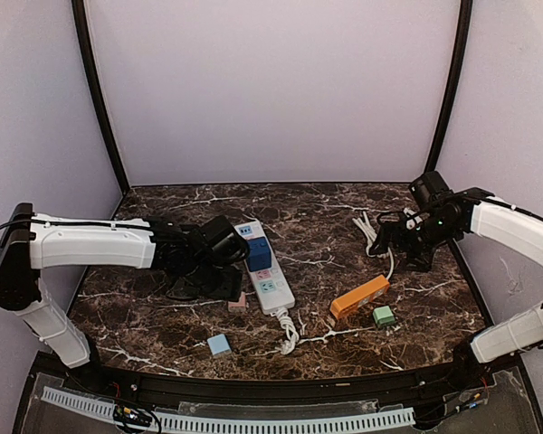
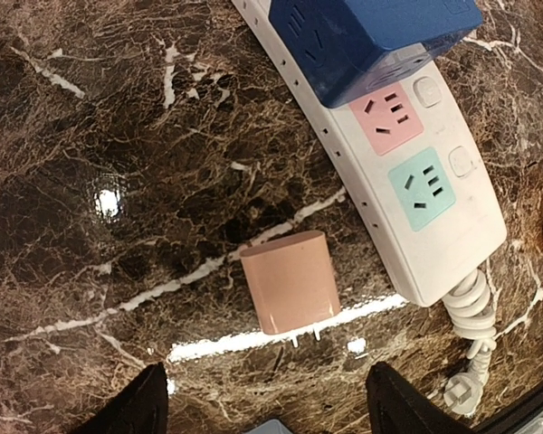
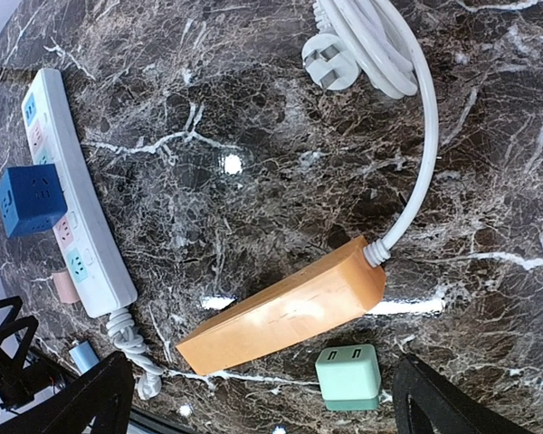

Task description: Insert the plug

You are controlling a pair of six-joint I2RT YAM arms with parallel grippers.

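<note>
1. White power strip (image 1: 265, 271), one, flat on the marble table (image 1: 344, 217). It holds one blue cube adapter (image 1: 258, 254), seated in a socket near the middle. Toward the cord end, a pink socket (image 2: 391, 113) and a teal socket (image 2: 422, 188) stand unoccupied.
2. Strip cord (image 2: 471, 316), one, bundled at the near end.
3. Pink plug (image 2: 288, 282), one, the task's item. It lies flat on the table just beside the white strip, not touching it, with its prongs pointing at the left gripper.
4. Orange power strip (image 3: 285, 309), one, nothing plugged in on the sides shown. Its white cable (image 3: 423, 163) runs to a loose bundle with the wall plug (image 3: 330, 65) lying on the table.
5. Green plug (image 3: 347, 377), one, just beside the orange strip.
6. Light blue plug (image 1: 219, 344), one, near the front edge.
7. Left gripper (image 2: 276, 407), spread wide and holding nothing, over the pink plug.
8. Right gripper (image 3: 262, 402), spread wide and holding nothing, over the orange strip.
</note>
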